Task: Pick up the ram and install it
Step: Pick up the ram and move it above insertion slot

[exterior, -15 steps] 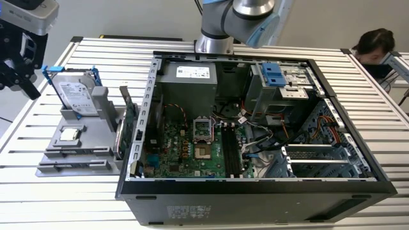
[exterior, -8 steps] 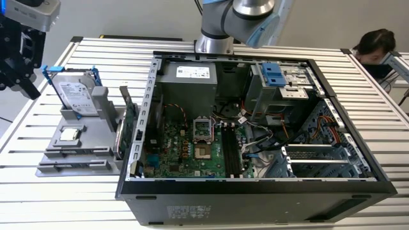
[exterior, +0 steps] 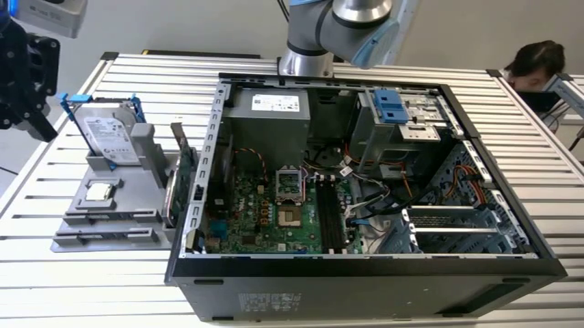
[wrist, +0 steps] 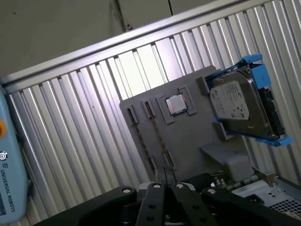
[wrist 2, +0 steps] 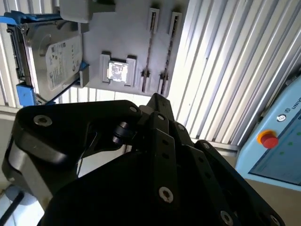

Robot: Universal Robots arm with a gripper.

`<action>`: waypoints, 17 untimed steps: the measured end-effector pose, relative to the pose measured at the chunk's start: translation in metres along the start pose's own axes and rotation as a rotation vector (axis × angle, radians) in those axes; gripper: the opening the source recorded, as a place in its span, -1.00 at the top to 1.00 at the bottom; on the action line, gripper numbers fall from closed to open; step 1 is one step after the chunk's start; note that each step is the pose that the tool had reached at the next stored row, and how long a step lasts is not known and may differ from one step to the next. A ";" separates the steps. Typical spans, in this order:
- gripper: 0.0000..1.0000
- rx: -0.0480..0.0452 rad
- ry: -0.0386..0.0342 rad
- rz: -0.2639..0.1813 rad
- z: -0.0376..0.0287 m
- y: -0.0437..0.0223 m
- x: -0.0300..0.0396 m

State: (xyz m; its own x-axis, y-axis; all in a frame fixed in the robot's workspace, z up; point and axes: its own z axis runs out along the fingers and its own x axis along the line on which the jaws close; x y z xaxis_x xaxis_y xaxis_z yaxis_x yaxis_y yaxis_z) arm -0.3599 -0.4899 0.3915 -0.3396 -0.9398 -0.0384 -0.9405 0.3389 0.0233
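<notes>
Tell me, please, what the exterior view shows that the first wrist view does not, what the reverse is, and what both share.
Exterior view's own: the motherboard inside the open case, the arm behind it, and a person at the exterior view's right.
First wrist view's own: a pale blue box beside the table.
Shared: the drive in blue rails, the grey holder, the chip lying on it, and the slatted table.

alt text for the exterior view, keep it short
An open desktop computer case lies on a slatted metal table, its motherboard exposed. At the exterior view's left a grey holder carries an upright hard drive with blue rails, with the gripper hanging near it. The arm's base stands behind the case.
</notes>
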 end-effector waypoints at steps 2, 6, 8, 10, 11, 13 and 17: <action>1.00 -0.0008 0.0005 -0.021 0.0000 0.0000 0.0000; 1.00 -0.0026 0.0016 -0.068 0.0000 0.0000 0.0000; 1.00 -0.0035 0.0021 -0.089 0.0000 0.0000 0.0000; 1.00 -0.0043 0.0026 -0.111 0.0000 0.0000 0.0000; 1.00 -0.0046 0.0028 -0.121 0.0000 0.0000 0.0000; 1.00 -0.0055 0.0034 -0.141 0.0000 0.0000 0.0000; 1.00 -0.0071 0.0043 -0.183 0.0000 0.0000 0.0000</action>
State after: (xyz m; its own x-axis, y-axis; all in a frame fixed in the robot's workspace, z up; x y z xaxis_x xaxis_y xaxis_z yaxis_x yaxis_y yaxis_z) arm -0.3599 -0.4899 0.3915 -0.1632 -0.9858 -0.0383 -0.9864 0.1624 0.0234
